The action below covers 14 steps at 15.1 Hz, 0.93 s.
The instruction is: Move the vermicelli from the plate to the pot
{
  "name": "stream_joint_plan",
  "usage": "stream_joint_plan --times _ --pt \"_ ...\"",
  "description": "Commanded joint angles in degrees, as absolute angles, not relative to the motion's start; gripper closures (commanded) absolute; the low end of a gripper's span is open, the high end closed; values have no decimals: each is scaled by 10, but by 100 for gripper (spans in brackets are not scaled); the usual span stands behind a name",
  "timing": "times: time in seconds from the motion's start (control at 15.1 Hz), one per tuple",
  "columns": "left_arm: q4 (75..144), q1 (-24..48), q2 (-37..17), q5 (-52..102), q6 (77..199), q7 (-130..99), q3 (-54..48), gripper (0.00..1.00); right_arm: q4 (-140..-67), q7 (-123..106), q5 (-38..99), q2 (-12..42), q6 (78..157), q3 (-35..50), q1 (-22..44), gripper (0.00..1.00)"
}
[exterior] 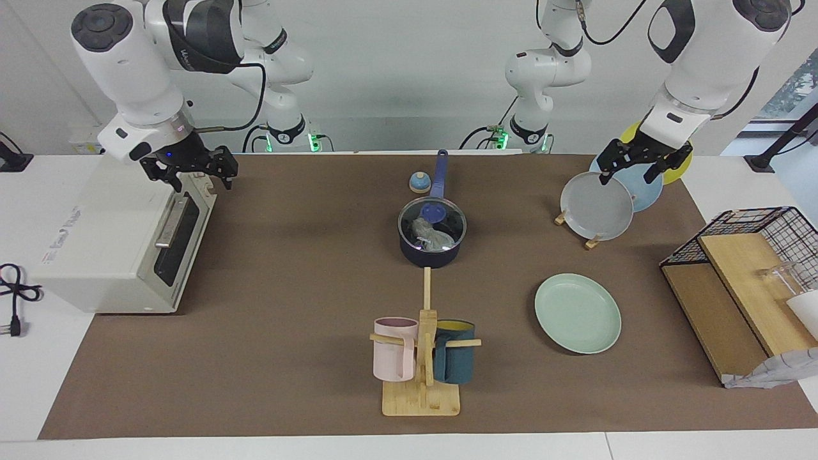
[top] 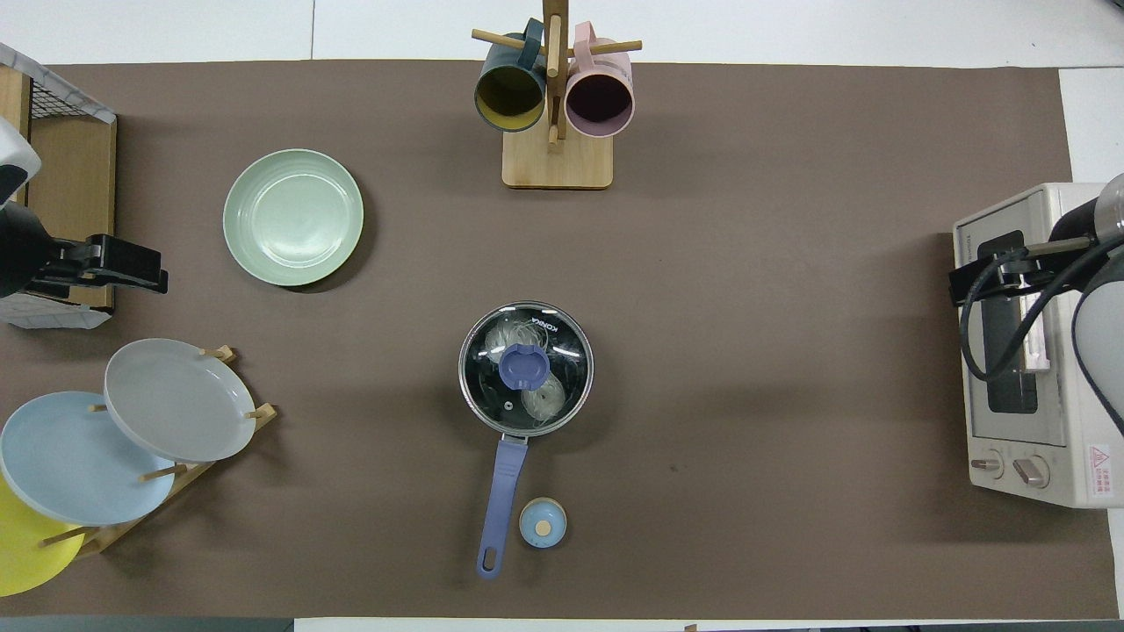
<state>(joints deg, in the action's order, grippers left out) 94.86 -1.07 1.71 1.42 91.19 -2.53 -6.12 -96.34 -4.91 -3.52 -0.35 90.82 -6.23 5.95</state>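
Observation:
The vermicelli (exterior: 429, 235) lies inside the dark navy pot (exterior: 429, 254), seen through a glass lid with a blue knob (exterior: 434, 211) that sits on the pot. In the overhead view two pale bundles (top: 539, 400) show under the lid (top: 524, 366) in the pot (top: 502, 465). The mint-green plate (exterior: 578, 313) (top: 292, 217) is bare and lies farther from the robots, toward the left arm's end. My left gripper (exterior: 629, 174) (top: 132, 268) is open and empty, raised near the plate rack. My right gripper (exterior: 201, 180) (top: 975, 285) is open and empty, raised over the toaster oven.
A toaster oven (exterior: 121, 236) stands at the right arm's end. A rack with grey, light-blue and yellow plates (exterior: 597, 206) and a wire basket with wooden boards (exterior: 754, 268) stand at the left arm's end. A mug tree (exterior: 422, 358) stands farther out than the pot. A small blue round object (exterior: 419, 183) lies beside the pot's handle.

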Motion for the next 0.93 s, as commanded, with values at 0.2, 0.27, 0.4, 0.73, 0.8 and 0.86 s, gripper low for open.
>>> stream_joint_plan --times 0.2,0.27,0.4,0.73,0.8,0.86 --pt "962 -17 32 21 913 -29 -62 0 -911 -60 -32 19 871 -62 48 0" --pt "962 -17 32 21 913 -29 -62 0 -911 -59 -30 20 868 -62 48 0" --pt "962 -17 32 21 913 -29 -62 0 -910 -59 -25 20 864 -62 47 0" --pt "962 -17 32 21 913 -29 -62 0 -891 -58 -11 26 849 -65 43 0" --pt "962 -17 32 21 913 -29 -62 0 -886 -59 -11 26 844 -65 43 0" --pt "962 -17 32 21 913 -29 -62 0 -880 -58 -11 27 836 -65 44 0"
